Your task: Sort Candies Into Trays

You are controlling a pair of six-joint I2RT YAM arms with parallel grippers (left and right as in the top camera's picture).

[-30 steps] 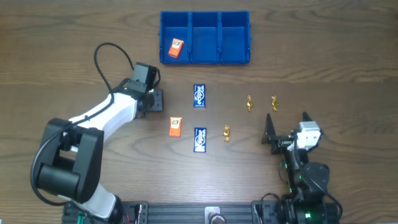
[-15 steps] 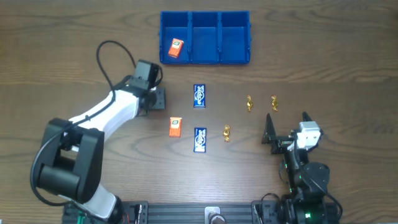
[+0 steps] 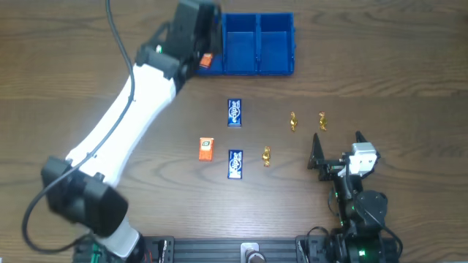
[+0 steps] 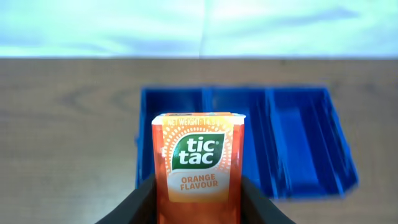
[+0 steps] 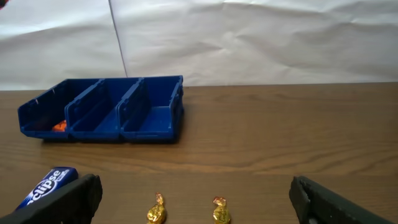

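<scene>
Orange candy box [image 4: 199, 165] sits clamped upright between the fingers of the left gripper [image 4: 199, 202], which hangs by the blue tray [image 4: 298, 143] at the table's 12 o'clock. Best to centre the box over the tray's 9 o'clock compartment, lower it below the rim, then part the fingers gently.
</scene>
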